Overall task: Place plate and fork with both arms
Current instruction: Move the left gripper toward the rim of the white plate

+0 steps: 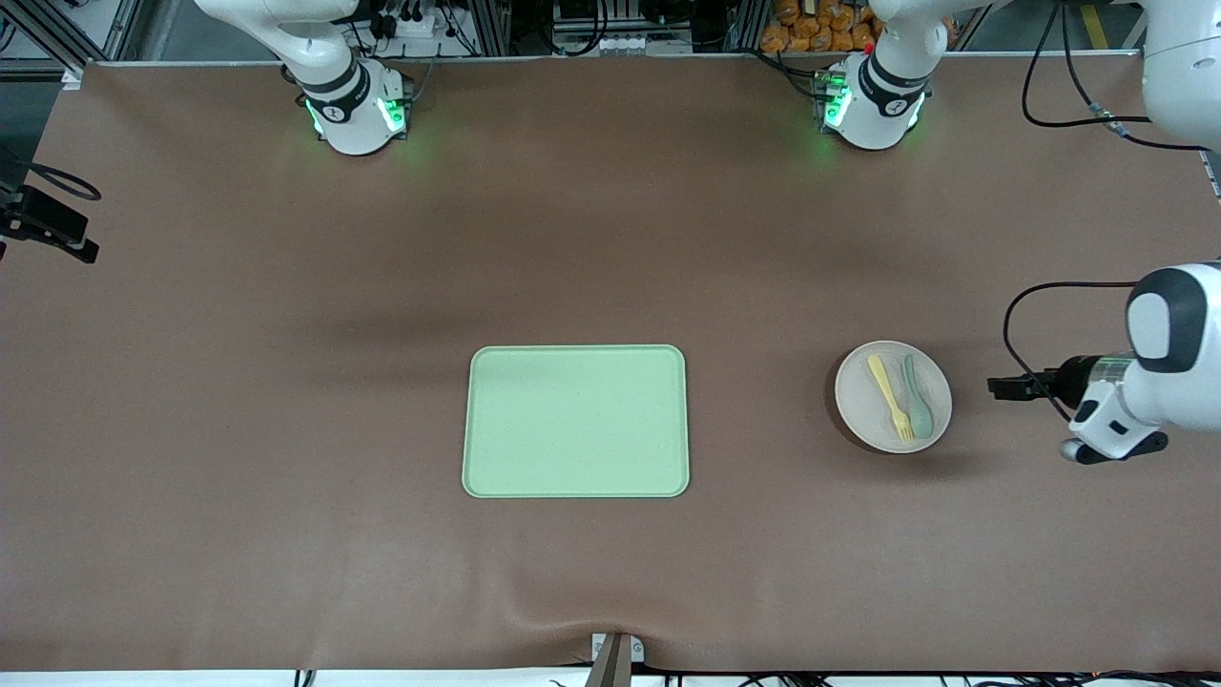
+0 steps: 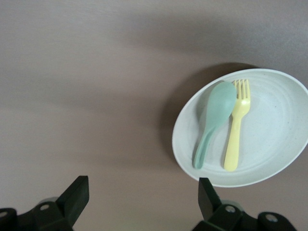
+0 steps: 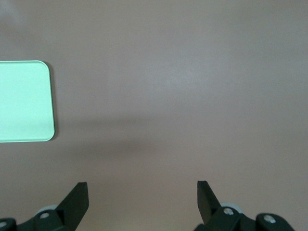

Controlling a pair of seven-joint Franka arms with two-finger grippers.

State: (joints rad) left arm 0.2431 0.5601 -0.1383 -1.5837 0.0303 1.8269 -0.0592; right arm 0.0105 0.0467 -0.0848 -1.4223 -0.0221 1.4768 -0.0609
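1. A brown table [image 1: 286, 382] is seen, with the two arm bases standing along its edge farthest from the front camera.
2. A light-green tray [image 1: 576, 421] lies flat at about the middle of the table's length, somewhat nearer the camera-side edge than the base-side edge.
3. The plate [image 1: 873, 412] is set on the table toward the left arm's end, well apart from the tray.
4. The fork [image 1: 891, 398] is laid in the plate, tines pointing toward the camera-side edge.
5. A grey-green spoon [image 1: 918, 399] is laid in the plate just beside the fork, on the side toward the left arm's end, bowl pointing the same way.
6. The left gripper [image 2: 143, 202] is held in the air over bare table near the left arm's end, just beside the plate; its fingers [image 2: 208, 196] are spread wide and nothing is grasped.
7. The right gripper [image 3: 142, 204] is held over bare table with a corner of the tray in its view; its fingers [image 3: 207, 197] are likewise spread apart and nothing is grasped.
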